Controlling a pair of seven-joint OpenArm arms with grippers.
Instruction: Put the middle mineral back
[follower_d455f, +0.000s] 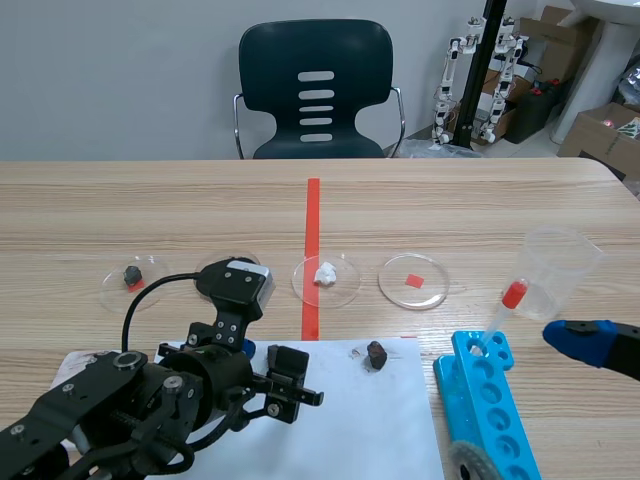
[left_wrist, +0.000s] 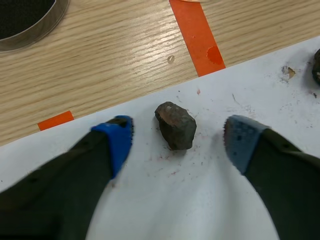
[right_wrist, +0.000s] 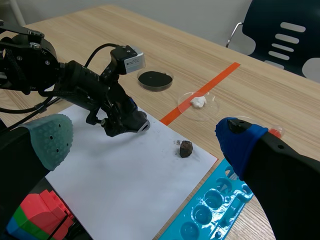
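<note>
Straddling the dark mineral (left_wrist: 176, 125) on the white paper (left_wrist: 175, 200), our left end effector (left_wrist: 178, 141) hangs open, fingers (left_wrist: 117, 142) at nine and three o'clock of it. We judge the mineral is released; next, open wider and back away, leaving it on the paper.

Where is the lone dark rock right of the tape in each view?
Scene: dark rock on the paper, at its far edge, right of the tape line.
Right wrist: dark rock on the paper, near the tape.
Left wrist: perhaps the dark sliver at the paper's edge.
Shared: tape line.
</note>
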